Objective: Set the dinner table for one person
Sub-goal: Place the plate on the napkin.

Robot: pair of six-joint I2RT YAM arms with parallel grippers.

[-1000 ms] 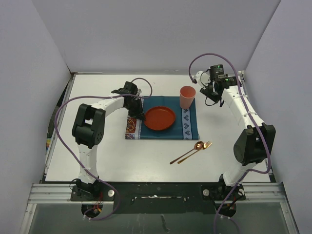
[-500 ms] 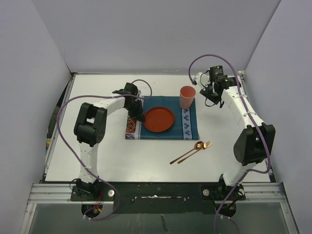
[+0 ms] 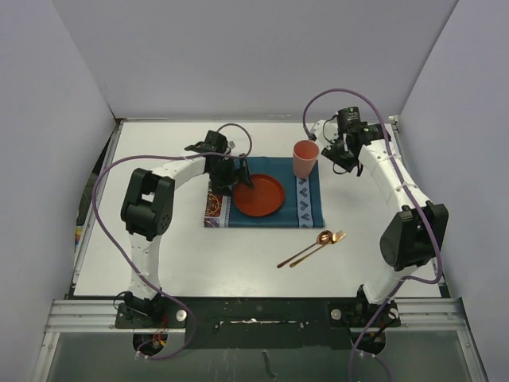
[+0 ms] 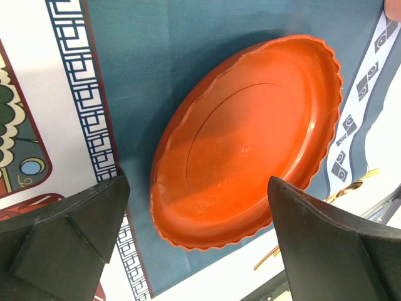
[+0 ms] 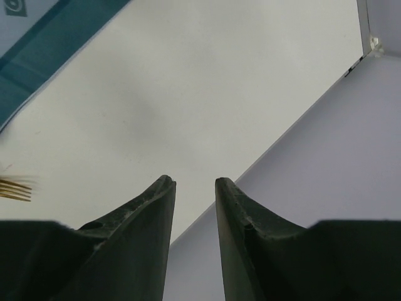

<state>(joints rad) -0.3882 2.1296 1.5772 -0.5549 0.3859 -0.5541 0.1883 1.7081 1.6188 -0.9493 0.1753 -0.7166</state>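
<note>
- The left gripper (image 4: 195,188), over the left half of the placemat (image 3: 274,216), has just sprung from shut to wide apart. Its claw now flanks the red plate (image 3: 258,193) and grips nothing. Whether a finger grazes the rim is hard to tell.
- The plate lies flat at the placemat's centre, so that step looks done. The dinner table (image 3: 159,255) spreads white around the placemat.
- The cup (image 3: 305,158) stands on the placemat's far right corner. The spoon (image 3: 306,249) and fork (image 3: 339,235) lie beyond its near right corner, probably next.
- The right gripper (image 5: 194,182) hovers right of the placemat, claw slightly apart and empty. Its camera catches blurred fork tines.
</note>
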